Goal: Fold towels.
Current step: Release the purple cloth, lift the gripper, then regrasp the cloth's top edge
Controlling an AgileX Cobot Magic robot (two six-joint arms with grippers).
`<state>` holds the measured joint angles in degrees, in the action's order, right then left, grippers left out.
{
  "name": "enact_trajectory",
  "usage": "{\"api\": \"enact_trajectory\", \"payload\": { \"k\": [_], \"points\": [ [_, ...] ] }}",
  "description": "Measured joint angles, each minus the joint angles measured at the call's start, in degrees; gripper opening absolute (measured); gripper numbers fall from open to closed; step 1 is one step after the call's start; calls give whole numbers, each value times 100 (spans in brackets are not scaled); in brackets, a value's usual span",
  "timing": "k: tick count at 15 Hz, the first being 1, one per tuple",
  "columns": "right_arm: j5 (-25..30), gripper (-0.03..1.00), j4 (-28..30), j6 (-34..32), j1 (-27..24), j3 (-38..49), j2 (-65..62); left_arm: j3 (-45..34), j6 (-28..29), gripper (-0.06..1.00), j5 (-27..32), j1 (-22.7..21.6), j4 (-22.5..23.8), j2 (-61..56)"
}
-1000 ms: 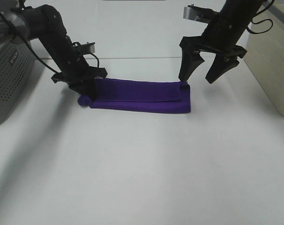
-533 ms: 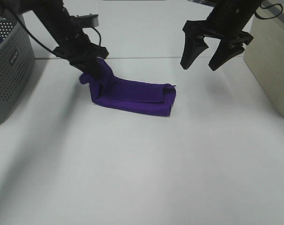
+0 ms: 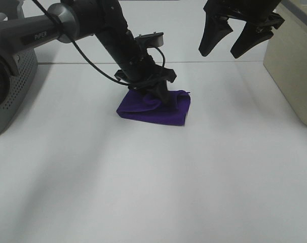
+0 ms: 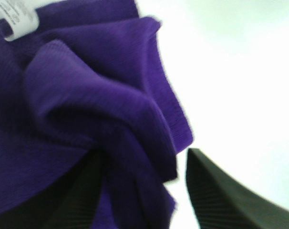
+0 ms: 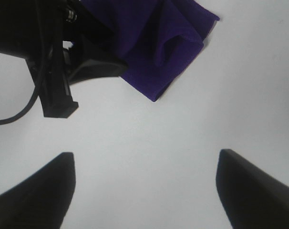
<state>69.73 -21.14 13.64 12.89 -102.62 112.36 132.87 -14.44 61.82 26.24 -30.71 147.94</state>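
With my left gripper (image 3: 161,95) parted and the purple towel (image 3: 143,110) bunched right under it, I'd lift straight up without snagging the fold; my right gripper (image 3: 219,52) hangs spread and empty, well clear.

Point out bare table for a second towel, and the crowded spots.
Free: the wide front of the table, from the towel to the near edge, basket to beige box. Crowded: around the towel, where the left pincer is down at it; the right pincer hangs above the far right.
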Motion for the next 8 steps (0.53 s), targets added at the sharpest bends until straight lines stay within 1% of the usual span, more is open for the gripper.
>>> {"api": "enact_trajectory", "payload": {
  "k": [1, 2, 5, 8],
  "points": [
    [0, 79, 0, -63, 0, 0, 0, 0, 6, 59, -143, 23, -286, 0],
    [0, 79, 0, -92, 0, 0, 0, 0, 6, 67, -178, 29, -476, 0],
    [0, 79, 0, -115, 0, 0, 0, 0, -6, 69, -172, -6, -590, 0],
    [6, 79, 0, -126, 0, 0, 0, 246, -17, 69, -126, -206, -613, 0]
  ]
}}
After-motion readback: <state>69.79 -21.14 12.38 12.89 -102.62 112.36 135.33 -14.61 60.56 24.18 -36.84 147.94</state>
